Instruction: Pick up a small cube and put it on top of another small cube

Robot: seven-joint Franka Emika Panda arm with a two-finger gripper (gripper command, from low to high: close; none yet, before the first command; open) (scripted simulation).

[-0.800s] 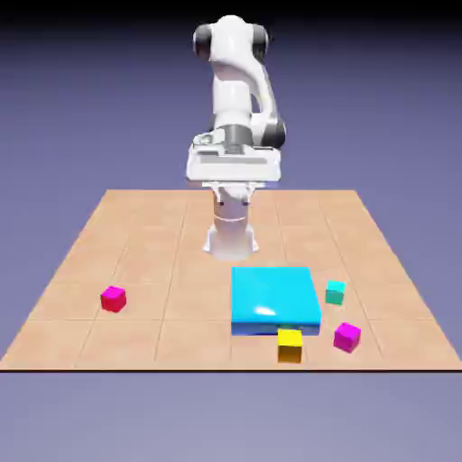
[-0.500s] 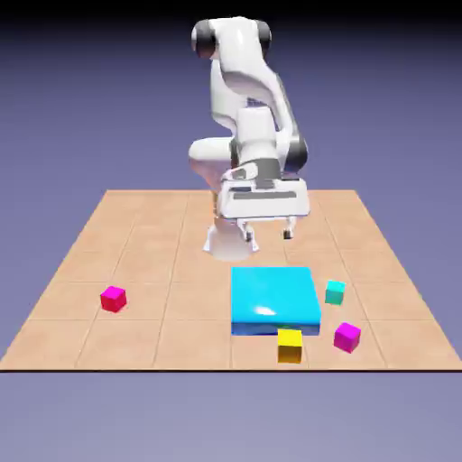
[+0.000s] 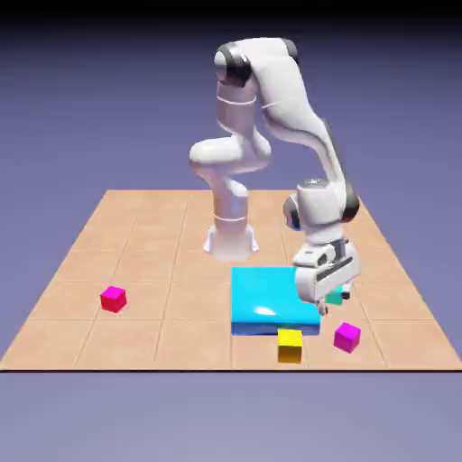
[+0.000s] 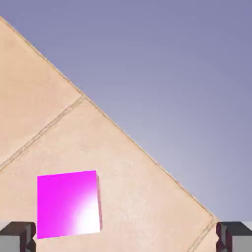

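The white two-finger gripper (image 3: 330,302) hung low over the tiled wooden table (image 3: 135,235), close to that table's near right corner as the exterior view shows it. Its jaws stood wide apart with nothing between them; in the hand view the two grey fingertips (image 4: 17,235) sat at the far left and right of the bottom edge.

The small purple-magenta cube (image 3: 346,337) rested on the table close to the near edge, just beside the gripper and a little nearer the camera and to the exterior view's right of it. In the hand view it lay against the left fingertip rather than midway between the two, so the gripper was probably not yet centred over it; a sideways shift looked needed before any descent. As a cube it has no long axis, though its faces seemed roughly square to the jaws.

The small hot-pink cube (image 3: 113,298), the stacking target, sat well apart toward the table's left edge. A flat cyan block (image 3: 271,296), a small yellow cube (image 3: 290,344) and a partly hidden teal cube (image 3: 337,295) crowded the gripper's surroundings, the teal one just behind it.
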